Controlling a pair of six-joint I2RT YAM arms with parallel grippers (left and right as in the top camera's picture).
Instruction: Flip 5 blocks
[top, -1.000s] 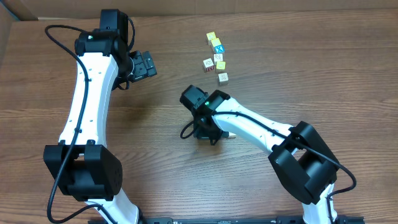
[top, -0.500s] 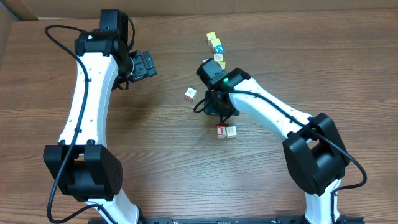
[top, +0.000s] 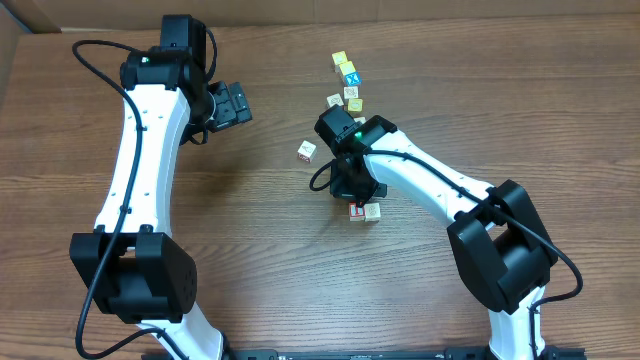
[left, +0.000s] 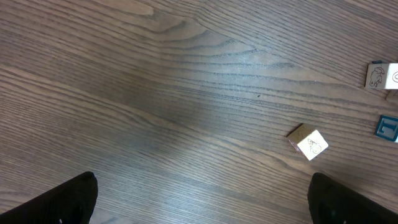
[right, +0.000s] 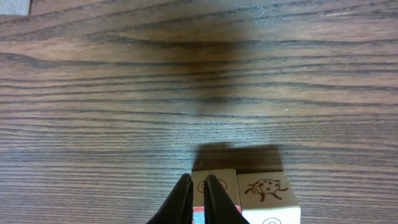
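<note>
Here the right gripper (right: 197, 180) is clenched, its tips over the left block (right: 227, 177) of a touching pair (top: 364, 211) near centre. The left gripper (left: 208, 202) is spread wide, grasping nothing. A lone block (top: 306, 151) lies left of the pair, and more cubes (top: 350, 92) cluster far.

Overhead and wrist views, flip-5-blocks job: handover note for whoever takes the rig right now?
Left gripper: open, empty, off to the side.
Right gripper: shut, holding nothing, tips over the small cream wooden cube with a red edge, which sits beside a cream ladybird-picture cube.
Another cream wooden cube lies alone toward the left arm. The remaining small cubes, yellow- and blue-topped ones among them, are clustered at the far side.
Done: flip count cannot be read.
Left: check faces, keep flipping to five.
</note>
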